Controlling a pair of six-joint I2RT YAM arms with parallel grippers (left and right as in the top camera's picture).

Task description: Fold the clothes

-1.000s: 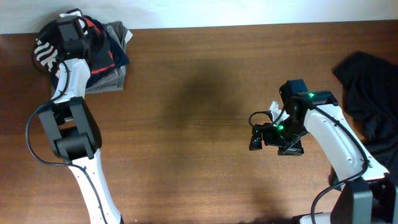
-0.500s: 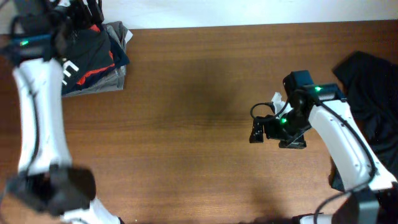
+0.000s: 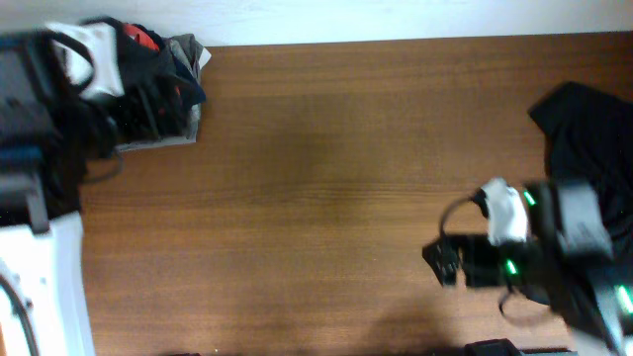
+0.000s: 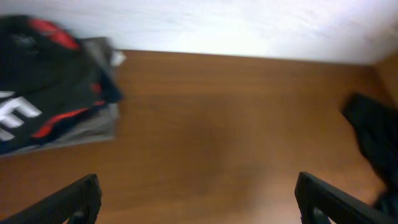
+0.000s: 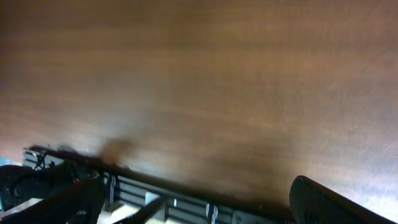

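Lettering shows on one piece only: the black top garment of the stack of clothes (image 4: 53, 93) carries big white block letters (image 4: 15, 118). One of them looks like an E. The rest runs off the left edge of the left wrist view, so no word can be read. Red patches cross the same fabric, a navy fold shows at its right side, and a grey piece lies underneath.

The stack sits at the far left corner of the wooden surface (image 3: 326, 158), against its far edge. A loose black garment (image 3: 584, 138) lies crumpled at the far right edge, well apart from the stack.

The left claw (image 4: 198, 190) is spread wide, with one dark finger low at each side of its own view and only bare wood between them. The stack lies ahead of it and off to the left, not touching either finger; the loose black garment lies ahead to the right. From overhead the left arm is a blur across the stack, hiding much of it.

The right claw (image 5: 193, 196) also stands wide apart over bare wood, gripping nothing. From overhead it sits near and right, with the loose black garment farther back and to its right.
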